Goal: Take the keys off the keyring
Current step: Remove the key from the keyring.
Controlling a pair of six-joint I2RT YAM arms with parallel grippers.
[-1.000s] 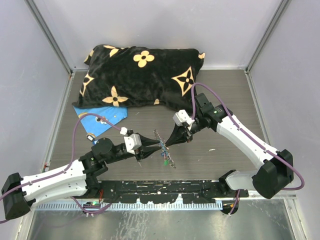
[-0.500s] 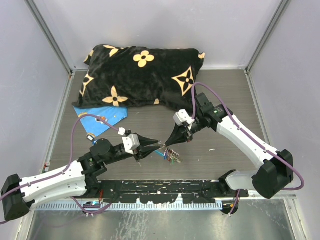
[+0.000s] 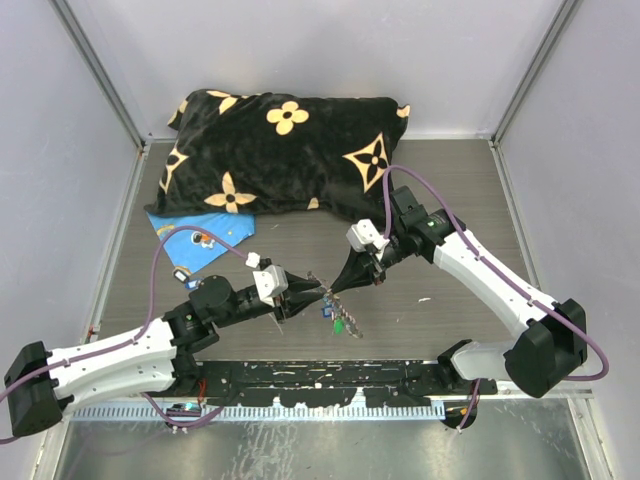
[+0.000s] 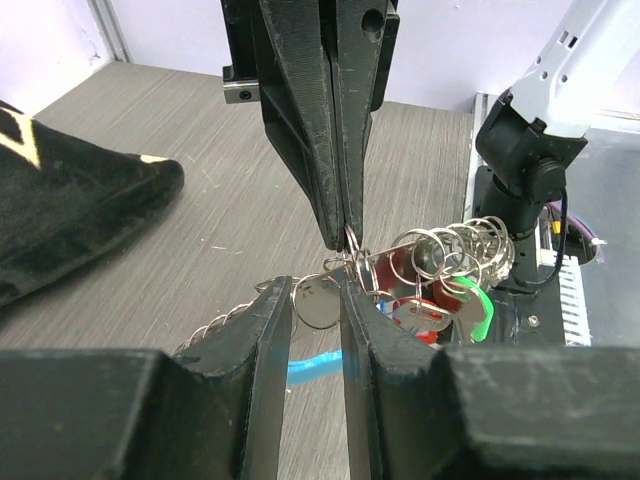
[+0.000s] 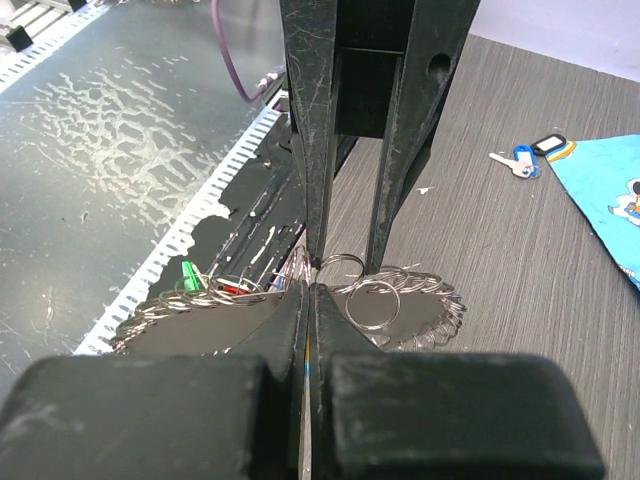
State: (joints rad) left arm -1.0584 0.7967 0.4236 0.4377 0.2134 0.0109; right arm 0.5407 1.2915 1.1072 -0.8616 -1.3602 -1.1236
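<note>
Your two claws meet almost tip to tip above the near-middle of the grey wood-grain counter (image 3: 450, 200), and everything turns on that meeting point. Your left claw (image 3: 318, 291) is at a narrow opening. In its wrist view a round silver ring sits squarely between its fingers (image 4: 270, 325), so it appears to be gripping the grey metallic, chain-like keyring (image 4: 450, 250) by that ring. The keyring's light-blue curved section (image 4: 308, 368) shows just under the same fingers.

Your right claw (image 3: 337, 288) comes in from the opposite side with its jaws pressed fully together. Its tips look to be nipping a thin wire loop of the keyring directly in front of the left claw's tips.

The bunch of tiny keys with red, green and blue heads (image 4: 432, 312) is not between the claws. It hangs off to the near side of the meeting point, toward the arm bases, with the chain trailing diagonally beneath it. I cannot tell whether the keys are resting on the counter.

The two claws are about equally near the bunch. Since both seem to be on the keyring and not on a key, the next move probably means holding with the left claw and freeing the right to take a key.
</note>
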